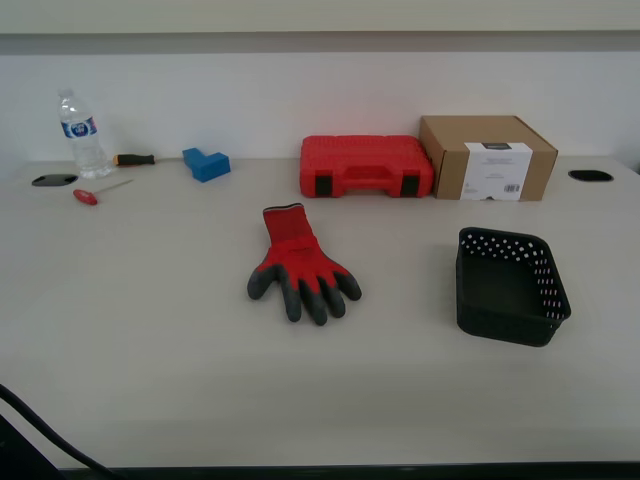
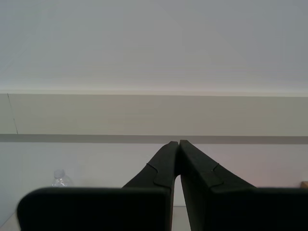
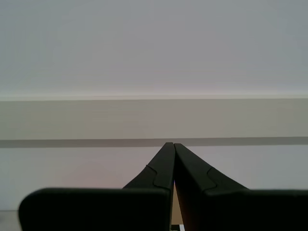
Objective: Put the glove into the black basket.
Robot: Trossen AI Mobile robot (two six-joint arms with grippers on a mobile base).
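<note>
The glove [image 1: 298, 267], red knit with dark grey fingers, lies flat in the middle of the table, fingers toward the front. The black basket [image 1: 511, 286], with dotted sides, stands empty at the exterior view's right, apart from the glove. My first gripper [image 3: 171, 144] is shut and empty, pointing at the wall. My second gripper [image 2: 176, 142] is shut and empty, also pointing at the wall. Neither gripper shows in the exterior view.
A red tool case [image 1: 365, 166] and a brown cardboard box [image 1: 487, 157] stand along the back. A water bottle [image 1: 80, 133], a blue block [image 1: 206, 163] and two screwdrivers [image 1: 98, 191] lie at the back left. A dark cable [image 1: 40, 430] crosses the front left corner.
</note>
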